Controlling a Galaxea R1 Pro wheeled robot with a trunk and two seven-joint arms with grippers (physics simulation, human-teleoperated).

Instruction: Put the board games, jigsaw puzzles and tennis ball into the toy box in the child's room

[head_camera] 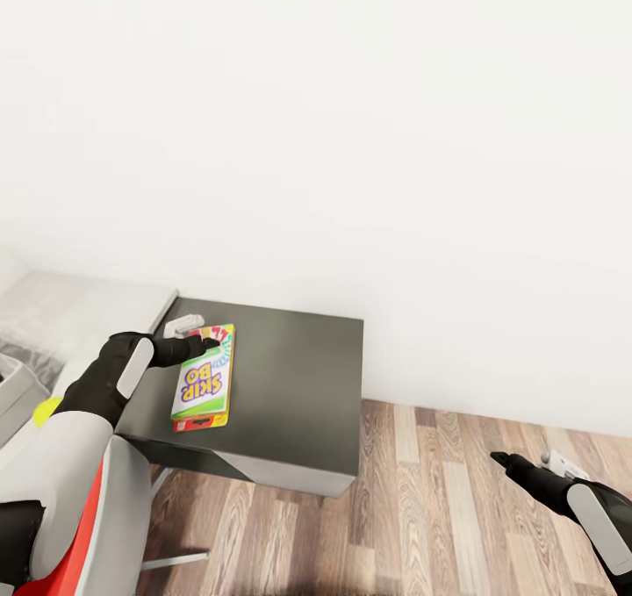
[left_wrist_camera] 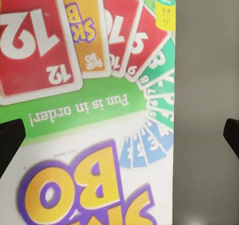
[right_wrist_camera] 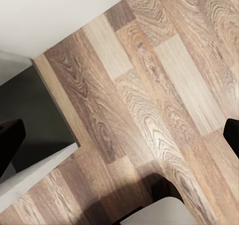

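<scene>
The board game point(head_camera: 204, 376) looks like printed card, its cover faintly glossy and smooth. The dark grey cabinet top point(head_camera: 298, 385) under it is matt and even, a surface with no grain. The floor point(head_camera: 421, 508) is wood plank with strong, varied grain and a low sheen. The wall point(head_camera: 351, 140) is plain matt white. The left arm's fingers point(left_wrist_camera: 10, 145) look like dull black plastic.

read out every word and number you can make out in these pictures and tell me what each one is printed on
"SKIP BO": big yellow letters on the board game box, lying on the dark cabinet top.
"Fun is in order!": on the box's green band.
"12", "10", "9", "8": on the printed cards on the cover.
"SK": on the orange card; the rest is blurred.
Yellow sticker: "7+" and "2-6".
</scene>
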